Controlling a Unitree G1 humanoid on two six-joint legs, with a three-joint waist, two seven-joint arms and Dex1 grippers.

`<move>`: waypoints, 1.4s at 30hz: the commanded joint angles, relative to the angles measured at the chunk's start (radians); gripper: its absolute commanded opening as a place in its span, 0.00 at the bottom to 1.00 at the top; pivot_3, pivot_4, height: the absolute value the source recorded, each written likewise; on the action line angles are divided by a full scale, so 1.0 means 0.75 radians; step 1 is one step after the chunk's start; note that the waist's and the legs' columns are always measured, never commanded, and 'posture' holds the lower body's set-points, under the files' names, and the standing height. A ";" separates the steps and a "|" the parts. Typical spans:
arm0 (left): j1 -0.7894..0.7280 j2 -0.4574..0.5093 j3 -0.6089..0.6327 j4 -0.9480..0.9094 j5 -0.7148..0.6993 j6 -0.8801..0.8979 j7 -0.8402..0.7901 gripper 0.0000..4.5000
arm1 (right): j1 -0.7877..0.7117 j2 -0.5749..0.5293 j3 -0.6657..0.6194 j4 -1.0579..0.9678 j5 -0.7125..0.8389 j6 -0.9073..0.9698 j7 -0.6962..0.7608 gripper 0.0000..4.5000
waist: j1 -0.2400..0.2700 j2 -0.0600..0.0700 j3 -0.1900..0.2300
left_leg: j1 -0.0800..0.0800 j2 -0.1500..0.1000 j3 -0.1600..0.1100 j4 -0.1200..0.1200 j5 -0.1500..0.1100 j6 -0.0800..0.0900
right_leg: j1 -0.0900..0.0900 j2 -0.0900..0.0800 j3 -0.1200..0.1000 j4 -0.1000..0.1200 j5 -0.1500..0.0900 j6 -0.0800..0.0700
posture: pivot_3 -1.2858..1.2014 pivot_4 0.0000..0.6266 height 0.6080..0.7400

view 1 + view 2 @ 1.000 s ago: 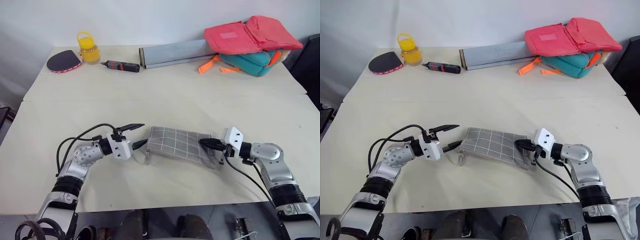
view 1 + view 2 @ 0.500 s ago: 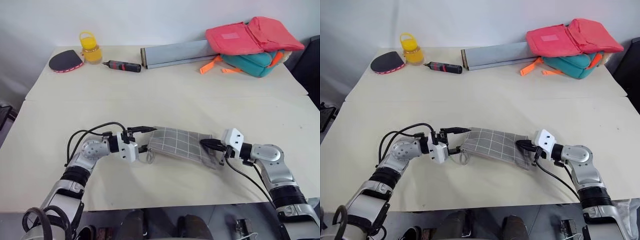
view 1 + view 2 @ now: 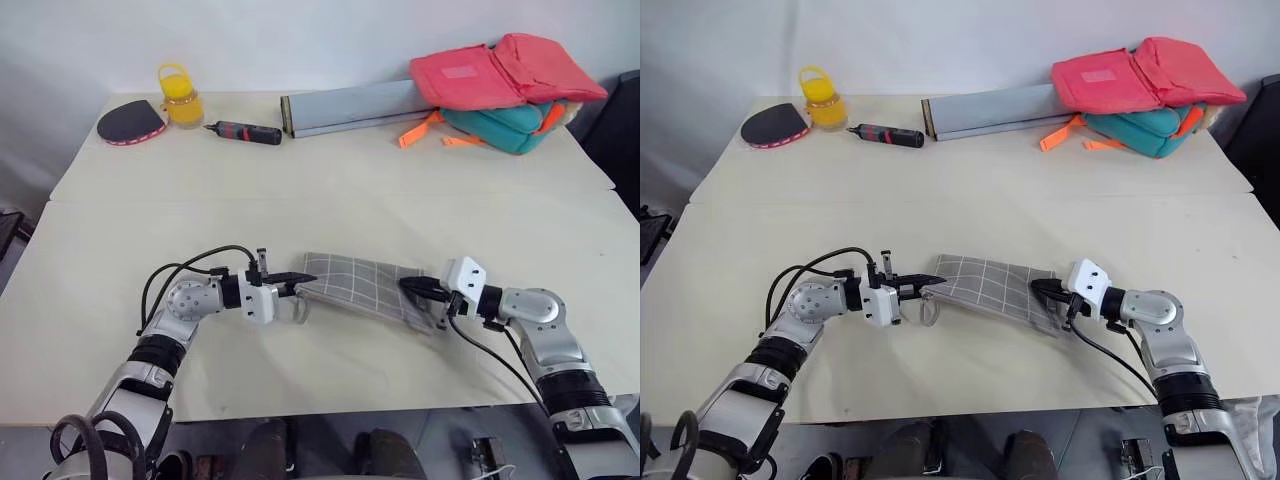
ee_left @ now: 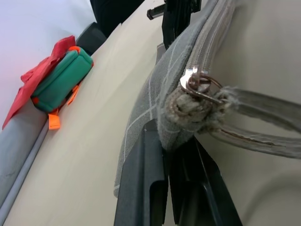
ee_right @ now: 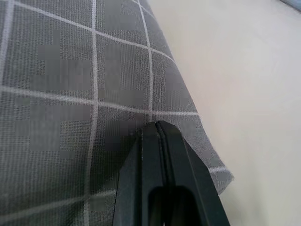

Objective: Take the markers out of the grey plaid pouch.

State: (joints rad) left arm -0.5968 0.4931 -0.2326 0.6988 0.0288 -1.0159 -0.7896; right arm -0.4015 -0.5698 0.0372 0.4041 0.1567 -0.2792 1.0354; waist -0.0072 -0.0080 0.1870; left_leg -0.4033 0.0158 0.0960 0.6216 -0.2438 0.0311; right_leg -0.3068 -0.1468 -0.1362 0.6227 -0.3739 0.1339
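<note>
Since a second ago, left gripper (image 3: 923,288) closed on the flat grey plaid fabric pouch (image 3: 990,289) corner; right gripper (image 3: 1042,290) stays shut opposite, pressing it down from on top.

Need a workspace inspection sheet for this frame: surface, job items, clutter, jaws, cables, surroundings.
Surface: cream table, seam running across it.
Job's things: grey plaid pouch flat near the front edge, zip closed; markers: nothing seen.
Clutter: paddle, yellow jar, screwdriver, grey tube, pink bag over teal bag, all at the far edge.
Grippers: left gripper jaws shut on the pouch's zip end; right gripper jaws shut, pressing on the opposite end.
Cables: black leads looping off the left wrist.
Surroundings: white wall.
</note>
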 commanded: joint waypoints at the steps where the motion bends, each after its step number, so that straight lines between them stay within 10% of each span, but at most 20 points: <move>1: 0.055 0.055 0.093 -0.128 0.019 0.079 0.104 0.00 | -0.075 0.034 -0.040 -0.035 0.079 0.057 -0.013 0.09 | -0.008 0.000 0.000 | 0.000 0.000 0.000 0.000 0.000 0.000 | 0.000 0.000 0.000 0.000 0.000 0.000 | 0.52 0.24 1.00; 11: 0.354 0.138 0.297 -0.583 0.299 0.513 0.466 0.00 | -0.162 0.105 -0.030 -0.107 0.126 0.168 -0.067 0.85 | -0.021 0.001 0.000 | -0.001 -0.001 -0.004 -0.002 0.000 0.000 | -0.001 -0.001 0.001 0.002 0.000 0.000 | 0.52 0.24 1.00; 18: 0.416 -0.038 0.205 -0.799 0.403 0.833 0.545 0.00 | 0.041 0.094 0.093 -0.618 0.460 0.870 0.027 0.85 | 0.004 0.001 0.000 | -0.001 -0.001 -0.005 -0.003 -0.001 0.000 | -0.001 -0.002 0.004 0.003 0.000 0.000 | 0.52 0.24 1.00; 27: 0.363 -0.076 0.115 -0.929 0.426 1.012 0.505 0.00 | 0.030 0.470 0.213 -0.646 0.281 0.956 -0.434 0.85 | 0.006 0.001 0.000 | -0.002 0.000 -0.003 -0.004 -0.002 -0.002 | -0.005 -0.001 0.003 0.003 0.000 0.000 | 0.52 0.24 1.00; 35: 0.311 -0.102 0.050 -0.906 0.462 1.041 0.532 0.00 | -0.066 0.601 0.252 -0.528 0.263 0.961 -0.454 0.85 | 0.006 0.001 0.000 | -0.003 -0.001 -0.002 -0.005 -0.001 -0.002 | -0.008 -0.001 0.002 0.004 0.000 0.000 | 0.52 0.24 1.00; 42: 0.302 -0.093 0.052 -0.897 0.459 1.042 0.541 0.00 | -0.060 0.576 0.236 -0.524 0.268 0.962 -0.423 0.36 | 0.004 0.001 0.000 | -0.003 -0.001 -0.001 -0.007 -0.001 -0.002 | -0.010 -0.001 0.003 0.004 0.000 0.000 | 0.52 0.24 1.00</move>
State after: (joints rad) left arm -0.3618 0.4169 -0.1967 0.0470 0.3747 -0.2268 -0.3926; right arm -0.4460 -0.1324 0.2292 0.0432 0.3528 0.4594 0.7074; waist -0.0039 -0.0073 0.1872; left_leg -0.4057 0.0152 0.0955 0.6160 -0.2448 0.0298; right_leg -0.3141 -0.1472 -0.1341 0.6260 -0.3740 0.1337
